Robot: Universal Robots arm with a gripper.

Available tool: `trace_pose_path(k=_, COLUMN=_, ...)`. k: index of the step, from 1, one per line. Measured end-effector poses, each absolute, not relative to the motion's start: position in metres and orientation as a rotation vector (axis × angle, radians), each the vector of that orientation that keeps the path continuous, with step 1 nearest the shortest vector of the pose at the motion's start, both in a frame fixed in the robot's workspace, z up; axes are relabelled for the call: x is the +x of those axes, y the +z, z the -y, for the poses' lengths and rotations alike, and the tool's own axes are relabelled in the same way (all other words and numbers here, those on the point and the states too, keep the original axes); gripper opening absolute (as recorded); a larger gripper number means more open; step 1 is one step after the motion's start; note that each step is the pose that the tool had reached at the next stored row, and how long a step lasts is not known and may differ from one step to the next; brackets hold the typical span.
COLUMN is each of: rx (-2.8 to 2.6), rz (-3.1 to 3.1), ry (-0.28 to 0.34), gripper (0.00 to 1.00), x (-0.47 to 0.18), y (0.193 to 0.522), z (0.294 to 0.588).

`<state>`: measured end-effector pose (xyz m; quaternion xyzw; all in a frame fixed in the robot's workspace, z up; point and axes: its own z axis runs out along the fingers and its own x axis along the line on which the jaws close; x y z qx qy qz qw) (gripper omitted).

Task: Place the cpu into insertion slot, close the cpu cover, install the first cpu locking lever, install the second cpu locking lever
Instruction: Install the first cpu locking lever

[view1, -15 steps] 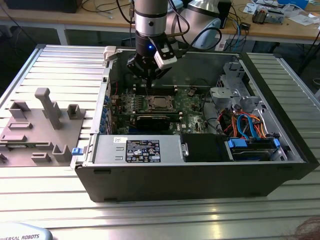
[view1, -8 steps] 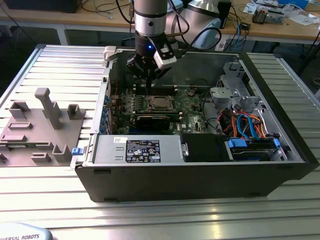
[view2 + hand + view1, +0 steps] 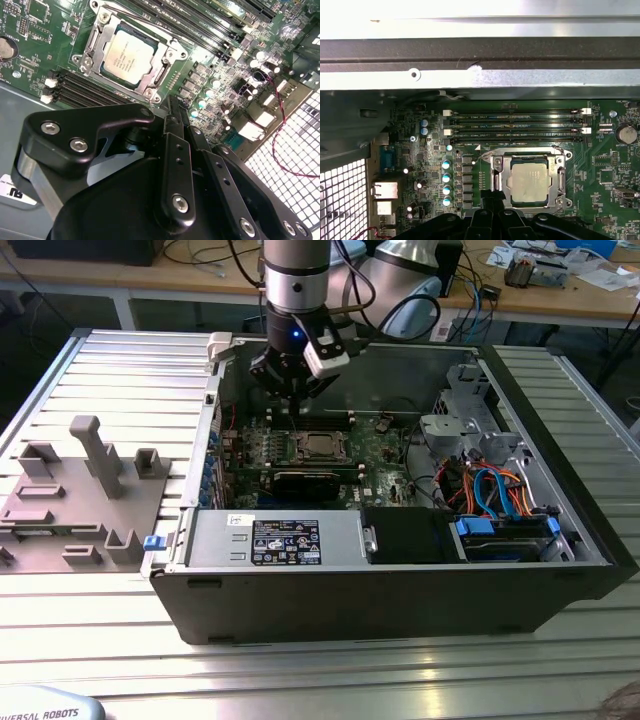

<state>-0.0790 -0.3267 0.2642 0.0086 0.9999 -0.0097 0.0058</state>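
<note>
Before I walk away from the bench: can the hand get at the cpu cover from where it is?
Probably yes. The hand hangs inside the open case just beside the cpu cover, which lies flat around the cpu, and nothing stands between them.

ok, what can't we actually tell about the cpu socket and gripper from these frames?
- Locking levers: too thin to tell latched or free around the cpu cover in both wrist views.
- The cpu: seated depth in the insertion slot unclear; the cover frame hides its edges.
- Gripper: fingertip gap not in doubt; the fingers are shut.
- Exterior view: socket too small.
</note>
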Motion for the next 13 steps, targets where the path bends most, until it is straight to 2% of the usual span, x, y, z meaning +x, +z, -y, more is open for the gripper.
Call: trace_pose_path(k=13, rx=0.027, rz=-3.13, ry=-0.03, gripper=0.11, x=-0.0815, y=0.2641, z=0.3267)
